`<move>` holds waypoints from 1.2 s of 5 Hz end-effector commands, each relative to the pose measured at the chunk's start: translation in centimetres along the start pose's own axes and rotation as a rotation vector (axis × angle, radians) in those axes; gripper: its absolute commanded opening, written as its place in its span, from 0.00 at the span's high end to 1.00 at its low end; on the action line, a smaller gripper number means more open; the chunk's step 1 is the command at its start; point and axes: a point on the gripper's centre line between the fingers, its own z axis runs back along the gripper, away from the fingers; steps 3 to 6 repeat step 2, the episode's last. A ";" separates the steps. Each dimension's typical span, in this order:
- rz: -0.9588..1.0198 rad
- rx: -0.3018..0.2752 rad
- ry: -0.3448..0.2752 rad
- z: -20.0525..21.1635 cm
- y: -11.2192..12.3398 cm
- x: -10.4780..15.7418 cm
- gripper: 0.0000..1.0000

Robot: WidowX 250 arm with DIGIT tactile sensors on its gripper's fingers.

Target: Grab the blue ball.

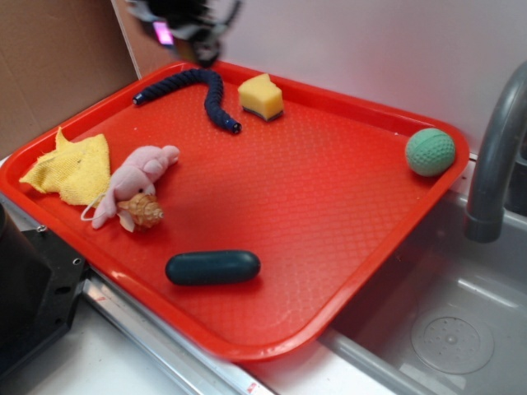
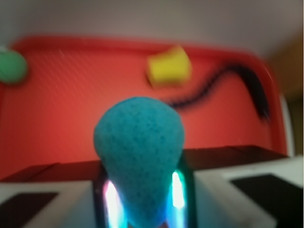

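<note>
In the wrist view the blue ball (image 2: 138, 147), teal-blue with a dimpled surface, is squeezed between the jaws and fills the middle of the frame. My gripper (image 2: 140, 199) is shut on it and holds it above the red tray (image 2: 71, 123). In the exterior view the gripper (image 1: 191, 29) is a blur at the top left, over the tray's far edge (image 1: 329, 95); the ball is not visible there.
On the tray: a paler green ball (image 1: 429, 151) far right, a yellow sponge (image 1: 261, 96), a dark braided rope (image 1: 202, 89), a yellow cloth (image 1: 70, 169), a pink plush (image 1: 132, 181), a shell (image 1: 142, 211), a dark teal capsule (image 1: 212, 267). A grey faucet (image 1: 494, 156) and sink stand right.
</note>
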 end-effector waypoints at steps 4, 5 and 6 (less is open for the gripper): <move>0.231 -0.030 -0.072 8.2 3.8 0.5 1.00; 0.231 -0.030 -0.072 8.2 3.8 0.5 1.00; 0.231 -0.030 -0.072 8.2 3.8 0.5 1.00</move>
